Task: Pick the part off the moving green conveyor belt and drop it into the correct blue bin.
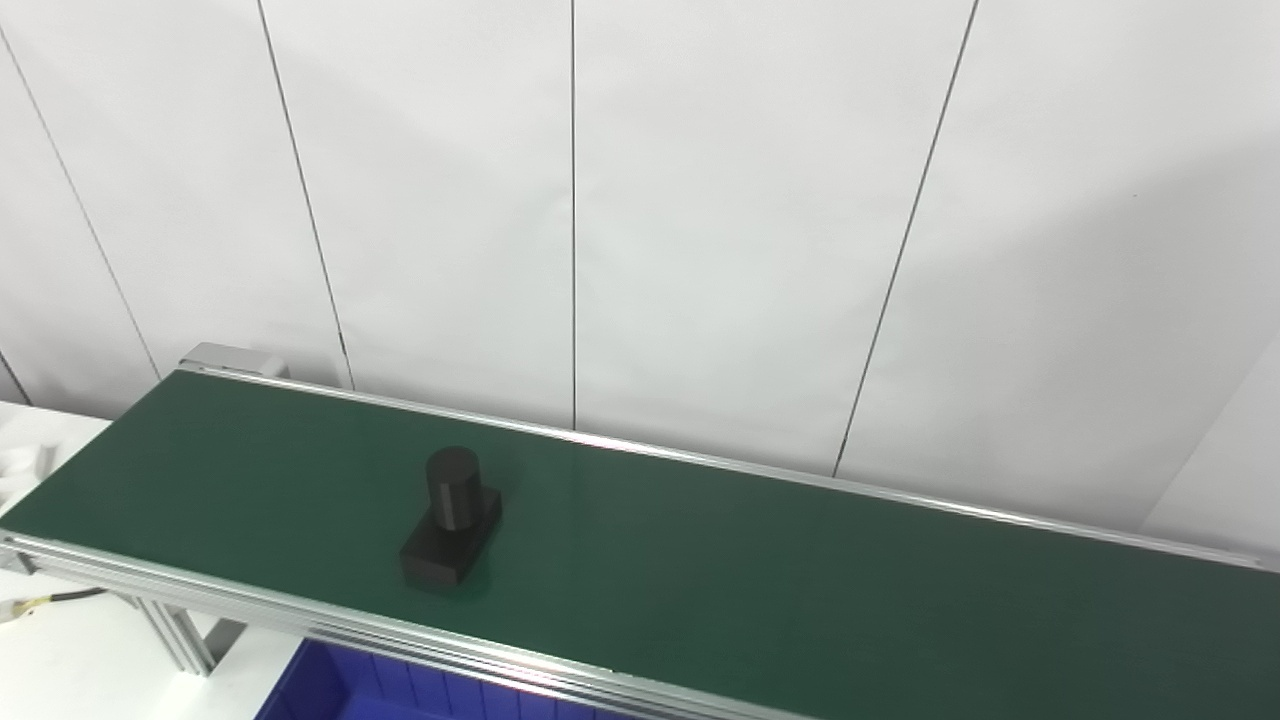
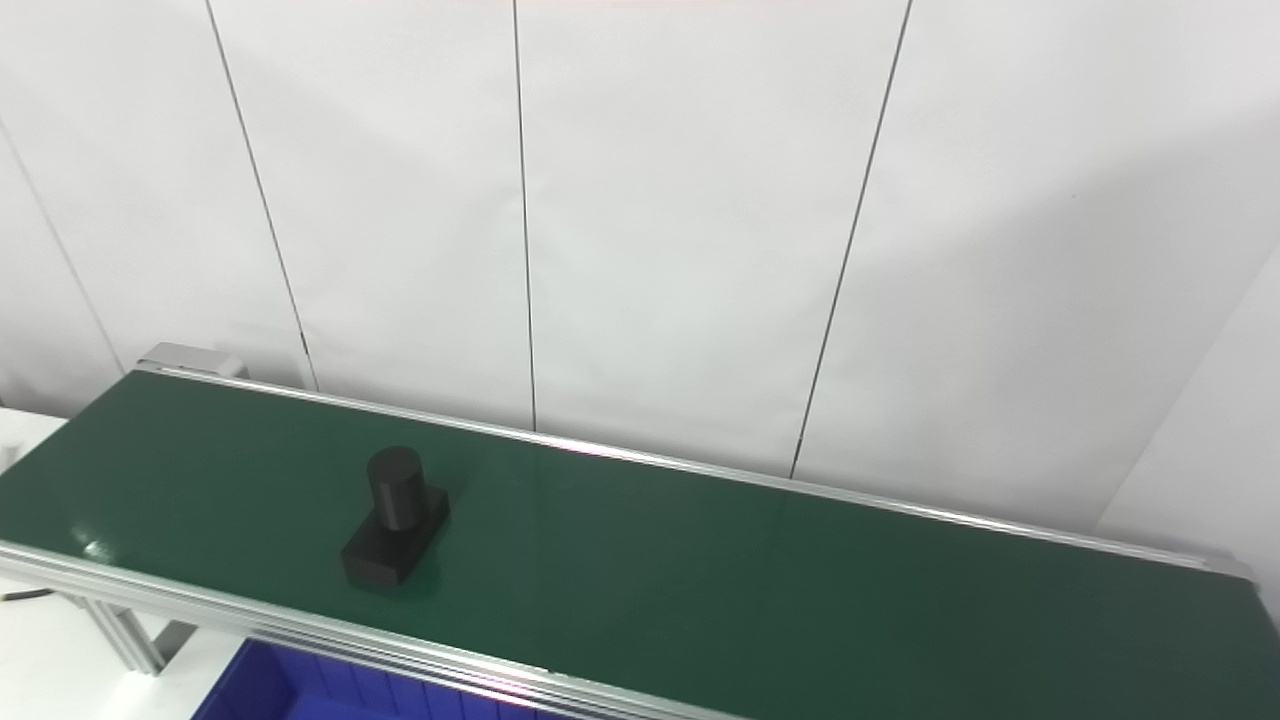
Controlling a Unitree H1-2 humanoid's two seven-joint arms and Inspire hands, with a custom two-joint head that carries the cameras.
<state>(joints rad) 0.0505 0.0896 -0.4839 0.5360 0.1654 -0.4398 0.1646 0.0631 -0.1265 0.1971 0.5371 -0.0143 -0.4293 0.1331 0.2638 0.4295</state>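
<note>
A black part (image 1: 452, 520), an upright cylinder on a rectangular base, sits on the green conveyor belt (image 1: 800, 580) toward its left half, near the front rail. It also shows in the right eye view (image 2: 395, 520). A blue bin (image 1: 380, 690) shows partly below the belt's front rail at the bottom left. Neither hand is in view.
The belt has aluminium rails (image 1: 300, 610) front and back and stands on a metal leg (image 1: 180, 640) at the left. A white panelled wall (image 1: 640, 200) rises right behind the belt. A white table surface (image 1: 60, 660) lies at the lower left.
</note>
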